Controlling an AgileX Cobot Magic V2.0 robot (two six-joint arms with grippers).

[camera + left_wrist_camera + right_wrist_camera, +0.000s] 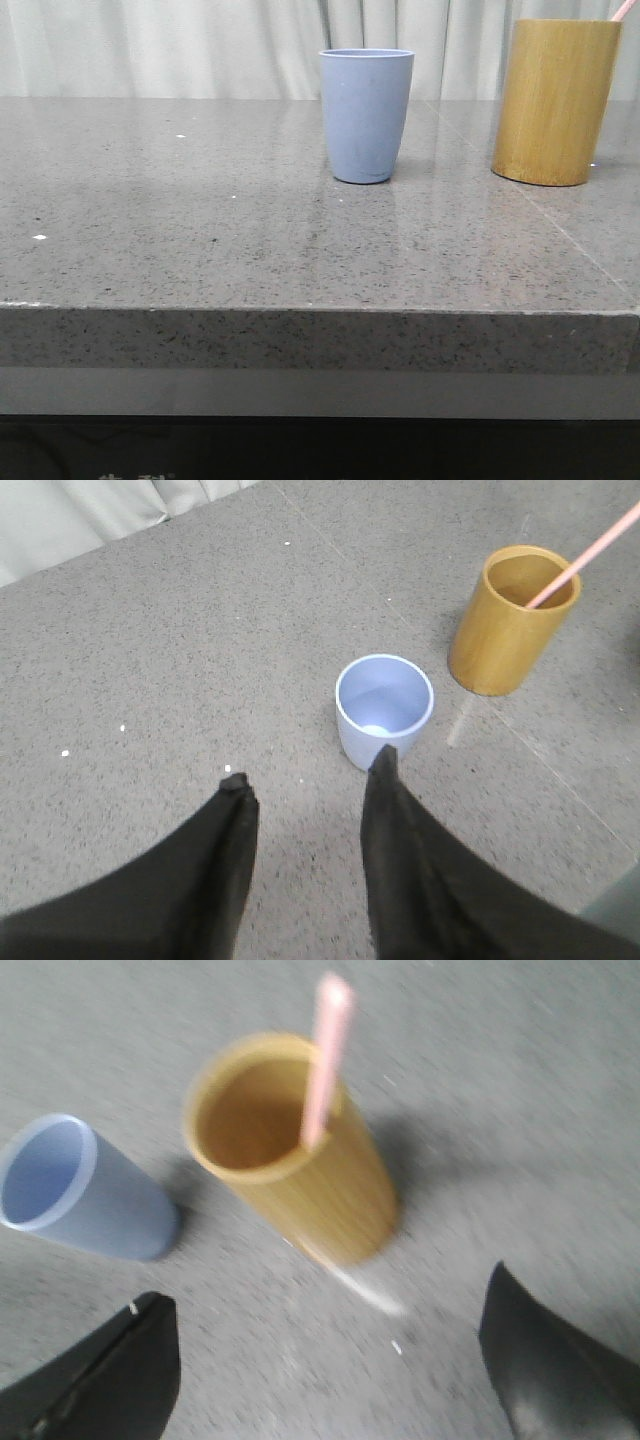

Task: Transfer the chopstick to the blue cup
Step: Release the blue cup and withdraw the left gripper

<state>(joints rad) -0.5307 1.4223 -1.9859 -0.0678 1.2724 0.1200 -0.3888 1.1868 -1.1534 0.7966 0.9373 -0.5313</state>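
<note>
Approaching the chopstick with the right gripper [330,1360], released.

Both grippers hold nothing; the left gripper [305,780] is also spread, just short of the blue cup [366,115]. Beyond the right gripper, at 12 o'clock, the chopstick [324,1065] leans in the bamboo holder [300,1160], long axis near upright. The right arm is nearer. The tabletop [200,220] around both vessels is open.
</note>
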